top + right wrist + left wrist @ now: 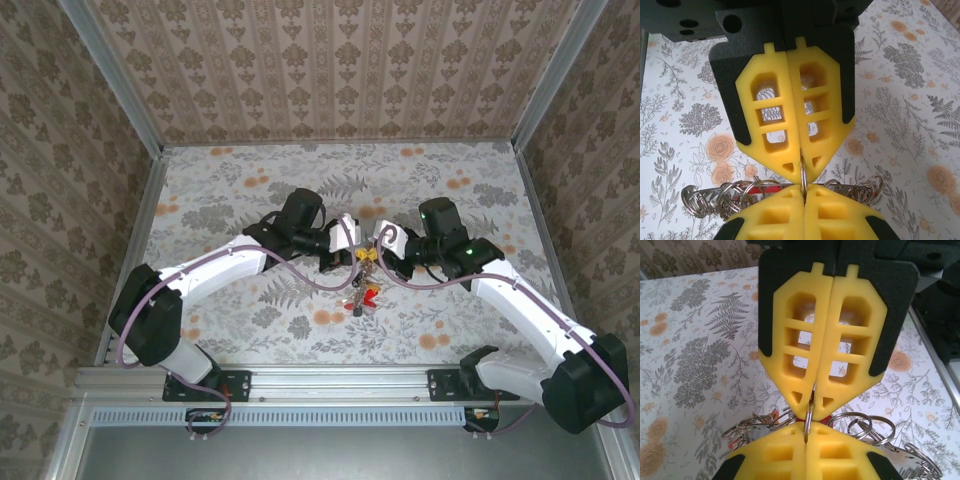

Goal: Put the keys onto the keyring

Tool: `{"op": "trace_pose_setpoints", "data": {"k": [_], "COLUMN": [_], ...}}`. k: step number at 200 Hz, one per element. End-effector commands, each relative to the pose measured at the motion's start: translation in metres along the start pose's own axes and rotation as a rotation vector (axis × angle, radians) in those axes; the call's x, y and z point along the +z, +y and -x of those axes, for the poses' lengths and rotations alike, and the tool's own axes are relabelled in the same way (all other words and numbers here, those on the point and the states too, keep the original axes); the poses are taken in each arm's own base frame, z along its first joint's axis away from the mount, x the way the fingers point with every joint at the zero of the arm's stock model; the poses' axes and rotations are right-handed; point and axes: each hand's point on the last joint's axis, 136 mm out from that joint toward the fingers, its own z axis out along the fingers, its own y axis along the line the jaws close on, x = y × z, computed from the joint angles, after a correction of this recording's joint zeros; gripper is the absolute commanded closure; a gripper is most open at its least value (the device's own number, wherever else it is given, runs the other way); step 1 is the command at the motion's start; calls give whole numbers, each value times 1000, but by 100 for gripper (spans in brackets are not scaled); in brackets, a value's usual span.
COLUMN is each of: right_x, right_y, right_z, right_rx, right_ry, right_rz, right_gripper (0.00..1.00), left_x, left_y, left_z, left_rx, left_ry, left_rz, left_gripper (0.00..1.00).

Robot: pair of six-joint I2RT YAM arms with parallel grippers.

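Observation:
My left gripper (360, 256) and right gripper (374, 254) meet tip to tip over the middle of the table. Both are shut on the same thin metal split ring (809, 412), held edge-on between the two pairs of yellow fingertips. In the left wrist view my left gripper (806, 427) is at the bottom and the right gripper (812, 407) above it. The right wrist view has the right gripper (804, 189) below and the left gripper (802, 174) above. The grey keyring (860, 189) lies edge-on behind the tips, strung with several wire rings. Red-headed keys (368, 296) hang beneath.
The floral-patterned table (230, 190) is walled by patterned panels on three sides, with a metal rail (320, 378) along the near edge where both arm bases are bolted. Loose wire rings (867, 425) fan out to either side of the fingertips.

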Motion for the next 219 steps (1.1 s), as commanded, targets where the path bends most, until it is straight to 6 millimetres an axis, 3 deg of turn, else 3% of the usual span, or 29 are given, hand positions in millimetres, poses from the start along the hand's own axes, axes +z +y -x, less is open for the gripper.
{"op": "trace_pose_setpoints", "data": {"k": [1, 40, 91, 131, 146, 170, 194, 219], "right_x": [-12, -7, 5, 4, 2, -3, -7, -10], "right_y": [3, 1, 1, -1, -2, -5, -6, -3], "right_z": [32, 12, -5, -2, 1, 7, 9, 10], "right_rx": [-93, -18, 47, 52, 48, 39, 17, -7], "right_ry": [-124, -108, -102, -127, -136, -137, -104, -74], "right_rz": [-17, -3, 20, 11, 4, -9, -14, -4], "right_gripper": [98, 91, 86, 89, 100, 100, 100, 100], "left_x": [-3, -19, -25, -27, -26, -24, -21, -18], "left_y": [8, 10, 6, 5, 4, 5, 6, 4], "left_z": [14, 33, 44, 44, 42, 35, 22, 13], "left_rx": [10, 0, -3, -15, -20, -28, -29, 5], "left_ry": [-57, -208, -307, -325, -320, -277, -187, -99], "left_rz": [16, 23, 1, -3, -3, 7, 25, 29], "left_gripper": [100, 100, 100, 100, 100, 100, 83, 81]}}
